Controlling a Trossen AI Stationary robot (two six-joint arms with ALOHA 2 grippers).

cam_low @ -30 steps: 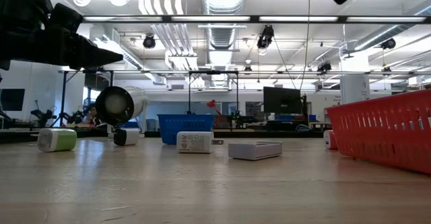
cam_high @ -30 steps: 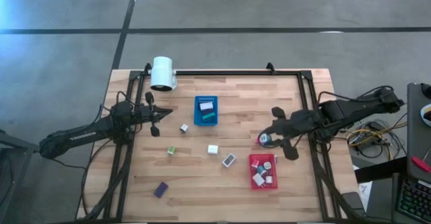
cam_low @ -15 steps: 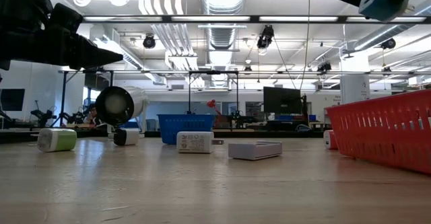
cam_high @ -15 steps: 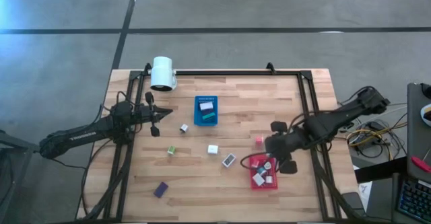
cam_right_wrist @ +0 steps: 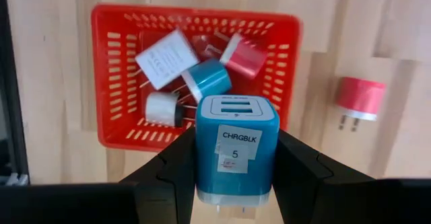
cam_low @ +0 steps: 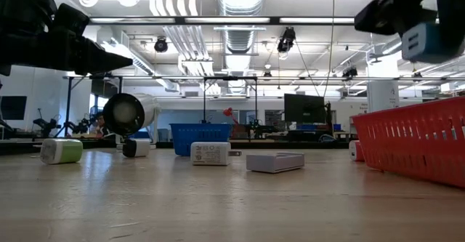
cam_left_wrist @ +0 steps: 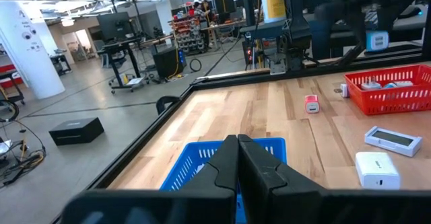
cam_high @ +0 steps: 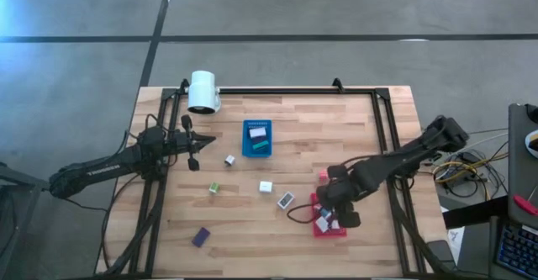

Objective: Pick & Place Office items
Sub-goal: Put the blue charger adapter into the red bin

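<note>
Teal charger (cam_right_wrist: 236, 146): your right claw (cam_right_wrist: 236, 177) grips it by both sides, hanging over the red tray (cam_right_wrist: 114, 126), not yet released.
Red tray contents: you can count four chargers inside in the right wrist view.
Blue tray (cam_high: 257, 137): holds a couple of items.
Left on the bench (cam_high: 252, 221): pink charger (cam_high: 323, 174) beside the red tray, plus white, green and purple pieces.
Left claw (cam_high: 194, 164): closed, empty, parked near the bench's left edge.

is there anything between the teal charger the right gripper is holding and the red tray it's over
Nothing visible. The right gripper holds the teal charger directly above the red tray; four chargers already lie inside it.
</note>
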